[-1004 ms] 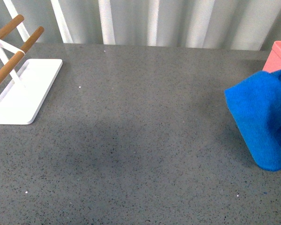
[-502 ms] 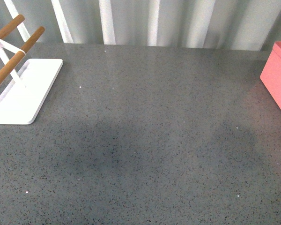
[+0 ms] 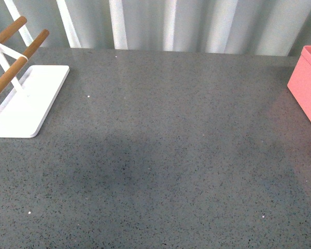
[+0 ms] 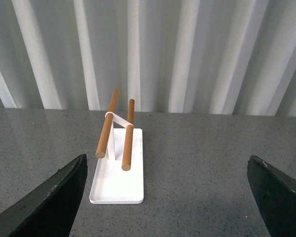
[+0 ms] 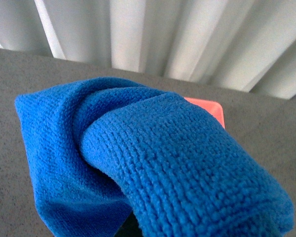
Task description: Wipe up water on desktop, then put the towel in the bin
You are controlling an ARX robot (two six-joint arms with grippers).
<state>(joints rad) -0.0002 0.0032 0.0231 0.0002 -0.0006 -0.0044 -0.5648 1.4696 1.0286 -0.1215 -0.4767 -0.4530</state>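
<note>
The bright blue towel (image 5: 153, 163) fills most of the right wrist view, bunched in thick folds that hide my right gripper, which is shut on it. A corner of the salmon-pink bin (image 5: 209, 107) peeks out just behind the towel. In the front view the bin (image 3: 307, 82) stands at the right edge of the dark grey speckled desktop (image 3: 166, 145); neither the towel nor any arm shows there. My left gripper (image 4: 170, 197) is open above the desktop (image 4: 197, 168), its dark fingers (image 4: 49, 202) far apart with nothing between them.
A flat white tray with wooden bars (image 3: 22, 88) sits at the far left of the desktop, also ahead of the left gripper as the tray (image 4: 117, 170). A white corrugated wall (image 3: 166, 23) runs along the back edge.
The towel hung at the right edge of the front view a second ago and has since left that view to the right. The bin's side is now uncovered.
</note>
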